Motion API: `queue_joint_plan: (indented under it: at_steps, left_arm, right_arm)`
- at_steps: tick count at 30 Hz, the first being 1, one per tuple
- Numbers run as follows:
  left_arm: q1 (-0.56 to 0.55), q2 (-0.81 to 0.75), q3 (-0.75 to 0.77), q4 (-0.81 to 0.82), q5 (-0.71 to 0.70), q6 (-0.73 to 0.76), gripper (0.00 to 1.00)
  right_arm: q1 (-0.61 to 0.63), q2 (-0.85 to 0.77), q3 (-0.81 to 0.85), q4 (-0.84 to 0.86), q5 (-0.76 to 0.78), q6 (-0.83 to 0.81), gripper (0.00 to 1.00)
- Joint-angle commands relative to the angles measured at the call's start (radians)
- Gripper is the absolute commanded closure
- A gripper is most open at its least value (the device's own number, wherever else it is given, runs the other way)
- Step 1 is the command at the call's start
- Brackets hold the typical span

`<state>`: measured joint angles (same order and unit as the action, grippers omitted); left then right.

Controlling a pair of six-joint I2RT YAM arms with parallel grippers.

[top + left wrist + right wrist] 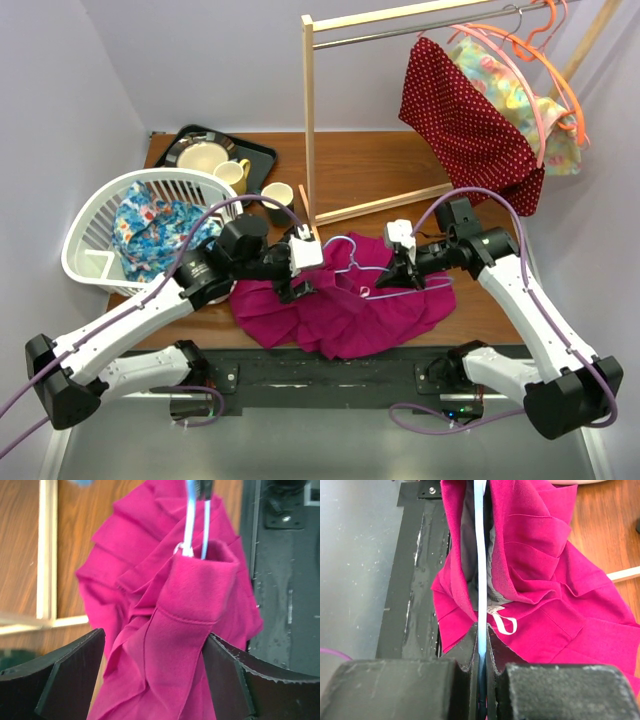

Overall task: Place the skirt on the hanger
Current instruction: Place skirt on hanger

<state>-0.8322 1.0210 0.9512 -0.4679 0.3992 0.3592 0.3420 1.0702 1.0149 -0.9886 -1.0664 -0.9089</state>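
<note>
The magenta pleated skirt [340, 315] lies bunched at the table's front edge, between my two arms. A pale blue wire hanger [352, 262] lies on top of it, one end tucked inside the waistband. My left gripper [298, 285] is open, with a fold of the skirt's waistband [187, 630] between its black fingers [75, 672]. The hanger's wire [192, 525] shows just beyond that fold. My right gripper [397, 280] is shut on the hanger's bar [479, 555], which runs from the gripper [481, 642] into the skirt's [550, 580] opening. A white loop tag [506, 625] shows there.
A white laundry basket [95, 250] with blue floral cloth [155, 225] stands left. A black tray [255, 152] with a plate and one mug [236, 175] sits behind, a second mug beside it. A wooden clothes rack [310, 120] holds a red dotted garment [465, 125], a floral one [500, 85] and orange hangers [545, 60].
</note>
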Motion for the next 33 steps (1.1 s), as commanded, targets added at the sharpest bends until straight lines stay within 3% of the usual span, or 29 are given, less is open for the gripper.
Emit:
queue_joint_plan:
  at_steps: [1,7,8,9,10,11,12,15,18,19,21,22,23,26,28,33]
  left_arm:
    - [0.001,-0.012,-0.031,0.103,0.145,0.020,0.21]
    - [0.001,-0.027,-0.130,0.169,0.196,-0.040,0.35]
    - [0.001,-0.029,-0.138,0.179,0.208,-0.054,0.44]
    - [0.002,-0.029,-0.141,0.198,0.210,-0.063,0.69]
    - [0.001,-0.033,-0.141,0.205,0.204,-0.074,0.82]
    - [0.001,-0.039,-0.141,0.212,0.201,-0.083,0.94]
    - [0.001,-0.047,-0.140,0.218,0.185,-0.082,1.00]
    - [0.001,-0.093,-0.147,0.226,0.121,-0.088,1.00]
    - [0.001,-0.143,-0.169,0.203,0.052,-0.078,1.00]
    - [0.002,-0.166,-0.175,0.190,0.034,-0.074,1.00]
    - [0.002,-0.193,-0.201,0.147,-0.043,-0.051,1.00]
    - [0.001,-0.220,-0.213,0.141,-0.065,-0.048,1.00]
    - [0.001,-0.235,-0.226,0.129,-0.082,-0.049,1.00]
    - [0.002,-0.303,-0.262,0.130,-0.115,-0.078,1.00]
    - [0.001,-0.349,-0.278,0.138,-0.117,-0.100,1.00]
    - [0.001,-0.432,-0.284,0.140,-0.154,-0.192,1.00]
  right_arm:
    - [0.000,-0.030,0.056,-0.032,-0.067,-0.059,1.00]
    - [0.000,-0.023,0.109,-0.025,-0.093,-0.027,1.00]
    - [0.002,-0.018,0.117,-0.033,-0.095,-0.024,1.00]
    - [0.002,-0.015,0.129,-0.039,-0.093,-0.025,1.00]
    - [0.002,-0.010,0.132,-0.045,-0.095,-0.028,1.00]
    - [0.002,-0.007,0.133,-0.054,-0.095,-0.030,1.00]
    - [0.002,-0.004,0.129,-0.061,-0.095,-0.034,1.00]
    - [0.002,0.002,0.123,-0.077,-0.086,-0.032,0.96]
    - [0.000,0.007,0.161,-0.024,0.009,0.123,0.59]
    - [-0.004,0.008,0.192,-0.015,0.060,0.186,0.37]
    - [-0.099,0.031,0.344,-0.086,0.076,0.240,0.27]
    - [-0.224,0.040,0.400,-0.108,0.047,0.273,0.19]
    - [-0.289,0.062,0.504,-0.129,0.007,0.289,0.16]
    - [-0.463,0.094,0.606,-0.116,0.031,0.358,0.12]
    - [-0.495,0.105,0.582,-0.072,0.081,0.430,0.12]
    - [-0.503,0.053,0.331,0.149,0.192,0.594,0.14]
